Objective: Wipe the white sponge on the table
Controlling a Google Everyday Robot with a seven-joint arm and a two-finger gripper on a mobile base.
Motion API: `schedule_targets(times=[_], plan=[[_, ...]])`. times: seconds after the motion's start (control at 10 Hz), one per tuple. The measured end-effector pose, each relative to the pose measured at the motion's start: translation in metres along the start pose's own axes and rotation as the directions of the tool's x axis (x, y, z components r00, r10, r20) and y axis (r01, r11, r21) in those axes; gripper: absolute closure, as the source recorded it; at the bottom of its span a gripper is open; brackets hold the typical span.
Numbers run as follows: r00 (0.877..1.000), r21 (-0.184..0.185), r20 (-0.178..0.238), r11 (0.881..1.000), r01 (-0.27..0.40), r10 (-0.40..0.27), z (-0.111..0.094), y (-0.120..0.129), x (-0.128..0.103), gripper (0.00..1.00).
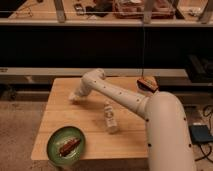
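Note:
The light-wood table (60, 117) fills the middle of the camera view. My pale arm reaches from the lower right over the table. My gripper (75, 98) is low over the table's left-back part, clear of the top. A small off-white patch at its tip may be the white sponge (73, 100); I cannot separate it from the gripper. A white labelled bottle (110, 118) lies on the table to the right of the gripper, apart from it.
A green plate (56, 150) holding a brown piece of food sits at the table's front left corner. A small brown object (148, 84) sits at the back right corner. Dark shelving and a counter stand behind the table. A blue box (201, 135) is on the floor at right.

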Motion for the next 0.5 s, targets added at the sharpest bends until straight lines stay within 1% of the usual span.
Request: schedule_targets(times=[0.1, 0.2, 0.3, 0.4, 0.5], plan=[[0.999, -0.017, 0.023, 0.999, 0.038, -0.038, 0.008, 0.010, -0.026, 0.82], [0.998, -0.030, 0.036, 0.998, 0.060, -0.059, 0.012, 0.018, -0.039, 0.82], [0.994, -0.052, 0.054, 0.994, 0.094, -0.092, 0.017, 0.034, -0.055, 0.82], [0.989, -0.079, 0.072, 0.988, 0.135, -0.130, 0.021, 0.055, -0.069, 0.82], [0.985, -0.097, 0.084, 0.982, 0.161, -0.153, 0.021, 0.069, -0.074, 0.82]])
